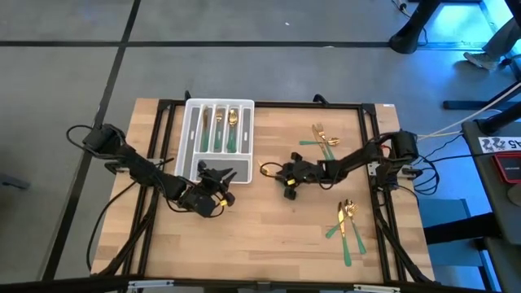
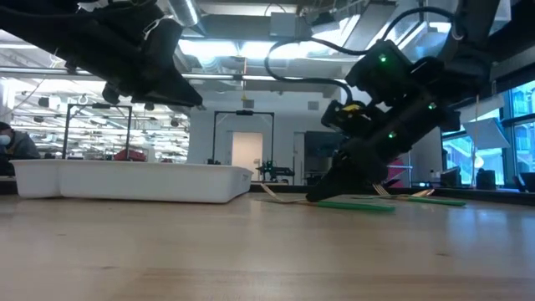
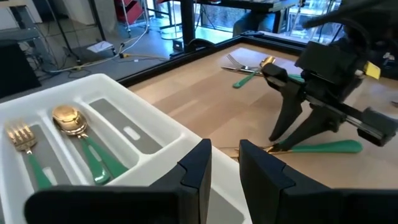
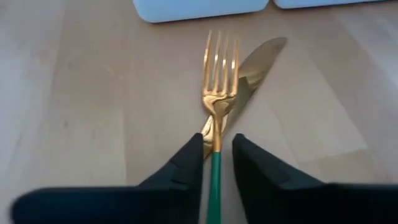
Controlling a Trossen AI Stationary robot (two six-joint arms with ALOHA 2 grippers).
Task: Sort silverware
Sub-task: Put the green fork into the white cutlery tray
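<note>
At frame centre my right gripper (image 4: 216, 163) is closing on a fork (image 4: 220, 81) by its green handle, lying across a knife (image 4: 258, 62) on the table (image 1: 269, 236). My left gripper (image 1: 213, 184), fingers nearly together and empty, hovers over the tray (image 1: 195, 134)

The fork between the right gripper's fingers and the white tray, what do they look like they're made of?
The fork: head looks like polished gold-toned metal, since it throws mirror-like highlights; its slim green handle has a matte look, possibly plastic or a coating, hard to tell. The tray: seems moulded white plastic, with smooth rounded compartment walls and a soft sheen. The right gripper straddles the fork's handle.
</note>
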